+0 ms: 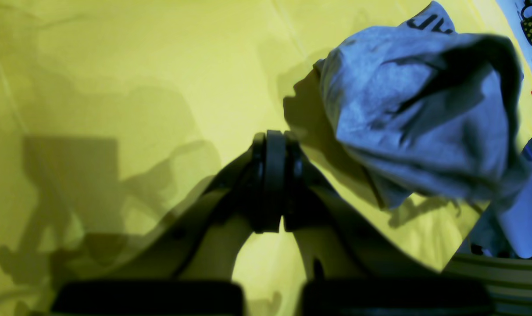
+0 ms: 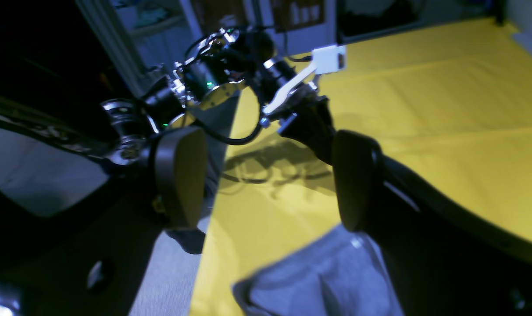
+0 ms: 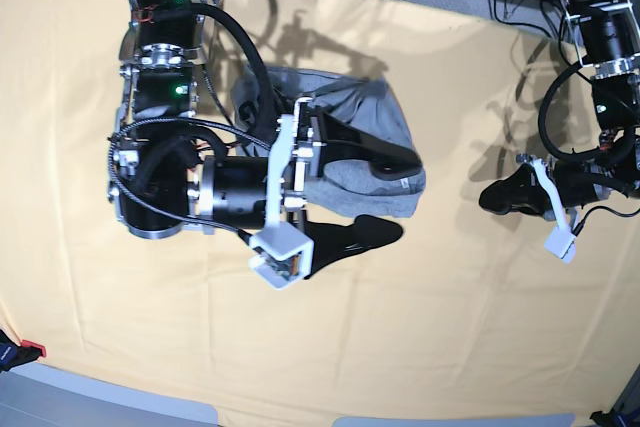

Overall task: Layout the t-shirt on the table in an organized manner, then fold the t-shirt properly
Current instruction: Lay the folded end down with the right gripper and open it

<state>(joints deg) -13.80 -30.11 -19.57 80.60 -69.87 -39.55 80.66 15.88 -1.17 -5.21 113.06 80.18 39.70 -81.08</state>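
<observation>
One crumpled t-shirt [image 3: 350,132] on table [image 3: 450,327]; two hands: right hand [image 3: 385,192] released, left hand [image 3: 487,197] clenched empty.

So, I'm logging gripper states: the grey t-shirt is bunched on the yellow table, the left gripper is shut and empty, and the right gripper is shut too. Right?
Not quite. The right gripper is open: the right wrist view shows its fingers wide apart above the t-shirt. The rest holds: the shirt lies bunched on the table, and the left gripper is shut and empty.
</observation>
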